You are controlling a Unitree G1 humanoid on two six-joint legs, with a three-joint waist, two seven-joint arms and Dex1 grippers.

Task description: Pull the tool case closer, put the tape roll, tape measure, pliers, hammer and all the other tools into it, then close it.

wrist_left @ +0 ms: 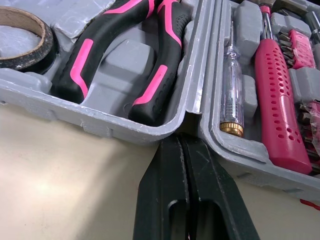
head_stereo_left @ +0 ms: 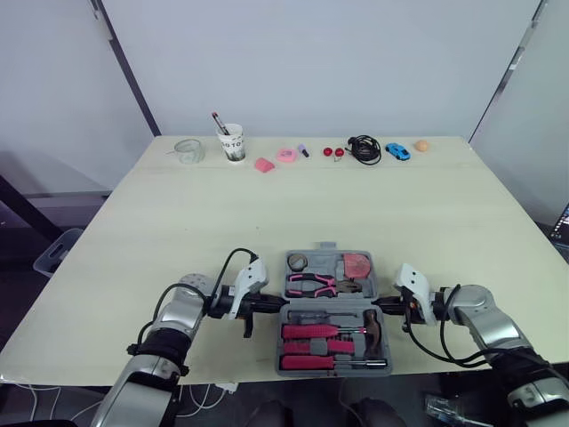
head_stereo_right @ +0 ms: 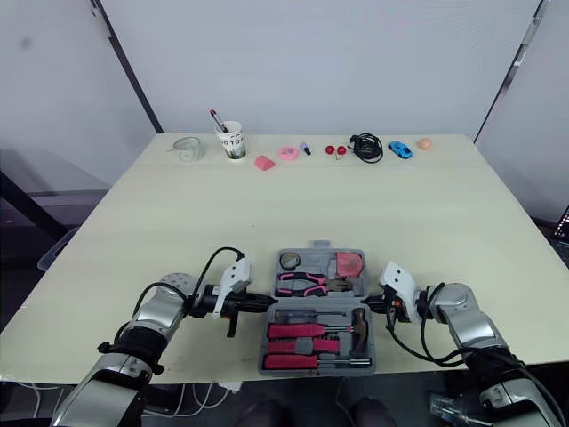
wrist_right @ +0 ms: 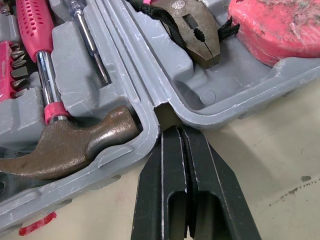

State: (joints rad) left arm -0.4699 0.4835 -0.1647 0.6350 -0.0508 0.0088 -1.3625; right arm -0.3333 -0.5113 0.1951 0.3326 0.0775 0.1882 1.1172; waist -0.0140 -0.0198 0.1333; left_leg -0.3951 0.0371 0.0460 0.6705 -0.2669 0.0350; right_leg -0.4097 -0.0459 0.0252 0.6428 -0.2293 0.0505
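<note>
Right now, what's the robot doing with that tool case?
The case lies open at the near edge of the table, with pliers, hammer, tape roll and tape measure already in it. The left gripper and right gripper are both shut, tips at the hinge gap on either side. It isn't closed yet.
</note>
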